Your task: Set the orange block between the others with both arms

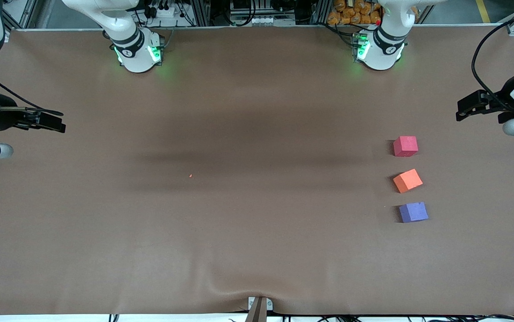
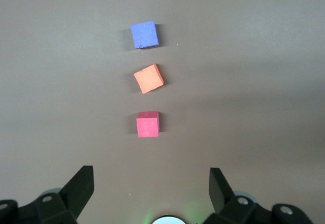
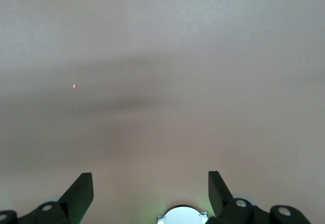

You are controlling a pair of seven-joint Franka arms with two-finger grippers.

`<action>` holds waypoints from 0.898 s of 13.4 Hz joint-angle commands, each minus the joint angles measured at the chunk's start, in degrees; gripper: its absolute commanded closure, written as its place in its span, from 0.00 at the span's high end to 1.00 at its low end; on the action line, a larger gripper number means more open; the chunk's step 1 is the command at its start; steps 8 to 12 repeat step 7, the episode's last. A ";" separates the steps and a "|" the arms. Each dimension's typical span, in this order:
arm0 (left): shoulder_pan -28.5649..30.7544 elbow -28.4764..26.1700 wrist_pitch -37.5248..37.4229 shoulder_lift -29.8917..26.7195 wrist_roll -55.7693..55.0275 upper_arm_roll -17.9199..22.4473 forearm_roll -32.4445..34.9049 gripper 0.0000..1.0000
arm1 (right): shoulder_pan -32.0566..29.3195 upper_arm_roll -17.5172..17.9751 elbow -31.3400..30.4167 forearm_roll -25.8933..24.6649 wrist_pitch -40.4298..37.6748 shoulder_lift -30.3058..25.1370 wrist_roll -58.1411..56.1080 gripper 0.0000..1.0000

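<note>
Brown bench (image 1: 257, 250) spread wide under both arms, mostly bare, with a small wrinkle in the cover at the edge nearest the front camera. Left arm (image 1: 386, 44) rising from its green-lit base, its end effector (image 1: 465, 109) hanging over the bench's left-arm end, released, fingers (image 2: 81, 183) spread wide and gripping nothing, the wrist camera looking down the line of cubes. Right arm (image 1: 127, 40) likewise based along the top of the front view, its end effector (image 1: 56, 123) over the right-arm end of the bench, also released and empty, waiting well apart from the cubes with only bare cover in its wrist view. Three cubes of equal size in a row toward the left-arm end: red cube (image 1: 405, 146) farthest from the front camera, orange block (image 1: 407, 180) in the middle, purple cube (image 1: 413, 212) nearest. Orange block resting flat on the bench between the two others, apart from each, turned a little askew against its squarer neighbours. Judged from this layout, task's goal apparently met already: orange sitting where asked, both end effectors drawn back and clear so nothing gets knocked. Nothing in the way around the row. Tiny orange speck (image 1: 190, 175) lying alone near mid-bench, well apart from the cubes, likely a crumb of foam. Cables and clutter only off the bench, past the bases.
</note>
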 commanded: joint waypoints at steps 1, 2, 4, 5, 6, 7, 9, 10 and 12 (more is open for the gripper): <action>0.32 0.75 0.00 -0.04 0.90 -0.18 0.50 1.00 | -0.60 0.37 0.66 0.37 -0.74 -0.32 -0.28 1.00; 0.32 0.75 0.00 -0.04 0.82 -0.27 0.50 1.00 | -0.60 0.46 0.66 0.37 -0.74 -0.32 -0.28 1.00; 0.32 0.75 0.00 -0.04 0.81 -0.36 0.41 1.00 | -0.34 0.46 0.66 0.29 -0.74 -0.41 -0.28 1.00; 0.32 0.75 0.00 -0.13 0.90 -0.36 0.50 1.00 | -0.25 0.46 0.66 0.29 -0.74 -0.41 -0.28 1.00; 0.32 0.75 0.00 -0.13 0.90 -0.27 0.50 1.00 | -0.33 0.46 0.66 0.37 -0.74 -0.41 -0.28 1.00; 0.32 0.75 0.08 0.04 0.90 -0.18 0.41 1.00 | -0.25 0.46 0.66 0.37 -0.65 -0.32 -0.19 1.00; 0.32 0.75 0.08 0.04 0.90 -0.18 0.41 1.00 | -0.25 0.46 0.66 0.37 -0.65 -0.32 -0.19 1.00; 0.32 0.75 0.08 0.04 0.90 -0.18 0.41 1.00 | -0.25 0.46 0.66 0.37 -0.65 -0.32 -0.19 1.00; 0.32 0.75 0.08 0.04 0.90 -0.18 0.41 1.00 | -0.25 0.46 0.66 0.37 -0.65 -0.32 -0.19 1.00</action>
